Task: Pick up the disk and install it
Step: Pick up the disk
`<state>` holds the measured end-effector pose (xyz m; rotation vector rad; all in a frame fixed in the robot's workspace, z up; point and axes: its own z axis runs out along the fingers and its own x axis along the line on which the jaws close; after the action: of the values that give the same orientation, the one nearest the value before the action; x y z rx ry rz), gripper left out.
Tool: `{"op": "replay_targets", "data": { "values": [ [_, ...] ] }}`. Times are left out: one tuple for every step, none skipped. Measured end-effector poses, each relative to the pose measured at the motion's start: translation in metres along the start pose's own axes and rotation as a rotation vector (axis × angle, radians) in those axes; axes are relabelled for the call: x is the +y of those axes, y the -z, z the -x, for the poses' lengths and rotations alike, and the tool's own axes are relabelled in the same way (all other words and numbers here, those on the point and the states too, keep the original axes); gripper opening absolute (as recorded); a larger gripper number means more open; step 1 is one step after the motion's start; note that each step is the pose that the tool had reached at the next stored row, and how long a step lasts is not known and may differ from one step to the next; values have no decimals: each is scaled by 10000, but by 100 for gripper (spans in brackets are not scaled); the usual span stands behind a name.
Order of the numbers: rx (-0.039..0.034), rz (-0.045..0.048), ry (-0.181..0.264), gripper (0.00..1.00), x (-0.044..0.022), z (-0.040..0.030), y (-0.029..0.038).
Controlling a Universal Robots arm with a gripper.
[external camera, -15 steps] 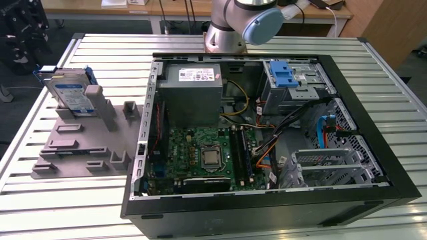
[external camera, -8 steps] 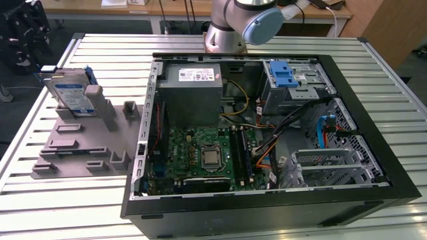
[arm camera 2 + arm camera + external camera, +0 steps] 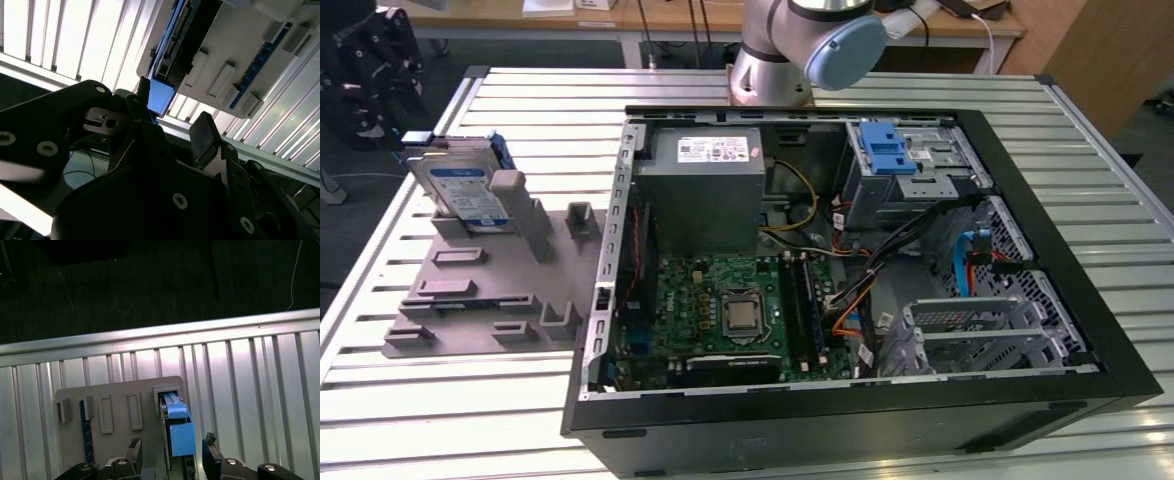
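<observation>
The disk (image 3: pixel 459 190) stands on its edge in a slot at the far corner of a grey holder (image 3: pixel 480 290), which lies on the slatted metal counter (image 3: pixel 440 400). Its white-and-blue label faces the exterior camera. The holder sits on the exterior view's left of an open computer case (image 3: pixel 854 420), just beside the case wall. Inside the case lie the green motherboard (image 3: pixel 720 300) and a metal drive cage (image 3: pixel 921 160) with a blue part on top. The base of the robot arm (image 3: pixel 781 60) rises behind the case.

In the first wrist view the end effector (image 3: pixel 171 442) hangs over the holder (image 3: pixel 117 395). Its two dark fingers (image 3: pixel 210 449) are spread well apart, and the blue carrier frame of the disk (image 3: pixel 179 427), seen edge-on, appears in the gap between them. The fingers are not clamped on anything. Whether either one touches the frame cannot be told.

In the second wrist view the fingers (image 3: pixel 204 131) are likewise parted. The blue tab of the disk (image 3: pixel 161 96) shows between them, near the tip of one finger, and the grey holder (image 3: pixel 240 45) lies beyond.
</observation>
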<state>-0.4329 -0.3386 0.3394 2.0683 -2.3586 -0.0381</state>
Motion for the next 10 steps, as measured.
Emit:
{"op": "replay_targets", "data": {
  "values": [
    [7,-1,0,59,0,0,-8],
    [14,-1,1,59,0,0,-15],
    [19,-2,0,59,0,0,-22],
    [26,-3,0,59,-1,-1,-29],
    [33,-3,1,59,-1,-1,-35],
    [37,-4,0,59,-1,-1,-41],
    [42,-5,1,59,-1,-1,-48],
    [45,-5,2,59,-1,-1,-55],
    [47,-4,3,59,-1,-1,-60],
    [48,-5,4,59,-1,0,-66]
  ]
}}
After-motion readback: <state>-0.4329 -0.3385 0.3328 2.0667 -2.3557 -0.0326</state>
